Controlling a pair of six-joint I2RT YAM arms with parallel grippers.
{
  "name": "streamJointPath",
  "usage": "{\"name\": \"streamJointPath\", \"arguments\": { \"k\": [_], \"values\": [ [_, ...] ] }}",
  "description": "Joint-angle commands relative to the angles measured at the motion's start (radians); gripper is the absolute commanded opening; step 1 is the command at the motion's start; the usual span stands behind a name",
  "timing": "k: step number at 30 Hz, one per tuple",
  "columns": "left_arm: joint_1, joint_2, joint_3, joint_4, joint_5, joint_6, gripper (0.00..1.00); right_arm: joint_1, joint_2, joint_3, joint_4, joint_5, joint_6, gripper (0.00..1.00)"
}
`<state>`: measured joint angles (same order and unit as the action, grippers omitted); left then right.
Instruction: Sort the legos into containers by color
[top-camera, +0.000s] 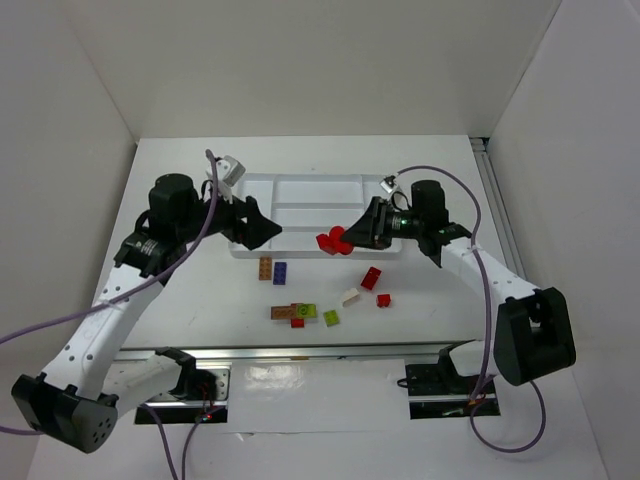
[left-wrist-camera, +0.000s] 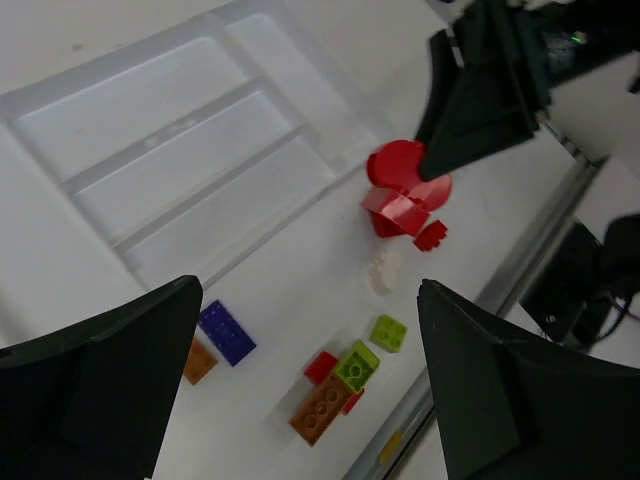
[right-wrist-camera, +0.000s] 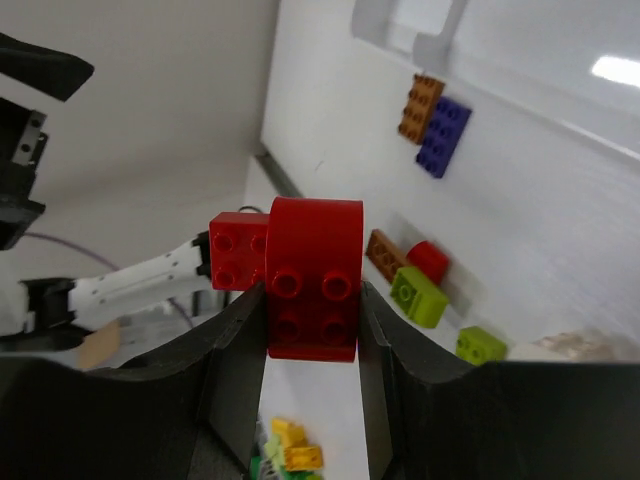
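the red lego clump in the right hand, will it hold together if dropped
Likely rigid: the red lego clump sits undeformed in the right hand. The square red brick juts off its side outside the grip, so it might snap loose on landing. The rounded top suggests it could roll a little.

White arms (top-camera: 105, 310), black joints; black left hand (top-camera: 268, 232), right hand (top-camera: 350, 235); lilac cables (top-camera: 470, 192); perhaps a green light (left-wrist-camera: 578, 38).

One tray (top-camera: 300, 200), two green legos (top-camera: 305, 310) (top-camera: 330, 318), one blue lego (top-camera: 280, 272), one cream lego (top-camera: 350, 296).
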<state>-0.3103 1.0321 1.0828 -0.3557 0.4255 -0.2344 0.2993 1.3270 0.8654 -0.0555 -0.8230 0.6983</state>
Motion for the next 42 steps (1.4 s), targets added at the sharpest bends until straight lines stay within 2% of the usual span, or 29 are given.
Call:
{"name": "streamJointPath", "arguments": {
  "k": [1,6,11,18,25,28,32,34,35,42],
  "values": [
    [-0.012,0.017,-0.012,0.127,0.326,0.096,1.00,-0.034,-0.068,-0.037,0.287,-0.246,0.202,0.12],
    [-0.094,0.074,-0.018,0.159,0.400,0.107,1.00,-0.043,-0.068,-0.046,0.355,-0.257,0.264,0.12],
    [-0.190,0.074,-0.075,0.240,0.326,0.107,1.00,-0.043,-0.068,-0.037,0.355,-0.231,0.312,0.12],
    [-0.225,0.164,-0.049,0.322,0.315,0.089,0.95,-0.032,-0.035,-0.060,0.489,-0.231,0.412,0.12],
    [-0.234,0.238,-0.003,0.343,0.288,0.089,0.94,-0.012,-0.035,-0.060,0.448,-0.219,0.400,0.12],
    [-0.234,0.238,-0.003,0.400,0.263,0.079,0.94,-0.003,-0.025,-0.060,0.439,-0.208,0.391,0.12],
    [-0.245,0.215,-0.012,0.407,0.185,0.066,0.82,-0.003,-0.025,-0.060,0.421,-0.176,0.400,0.12],
    [-0.245,0.215,-0.012,0.397,0.170,0.081,0.72,-0.003,-0.025,-0.060,0.411,-0.176,0.400,0.12],
    [-0.245,0.215,-0.012,0.397,0.156,0.081,0.70,-0.003,-0.025,-0.060,0.402,-0.165,0.400,0.12],
    [-0.256,0.224,-0.012,0.414,0.179,0.066,0.65,0.006,-0.025,-0.082,0.459,-0.143,0.445,0.12]
  ]
}}
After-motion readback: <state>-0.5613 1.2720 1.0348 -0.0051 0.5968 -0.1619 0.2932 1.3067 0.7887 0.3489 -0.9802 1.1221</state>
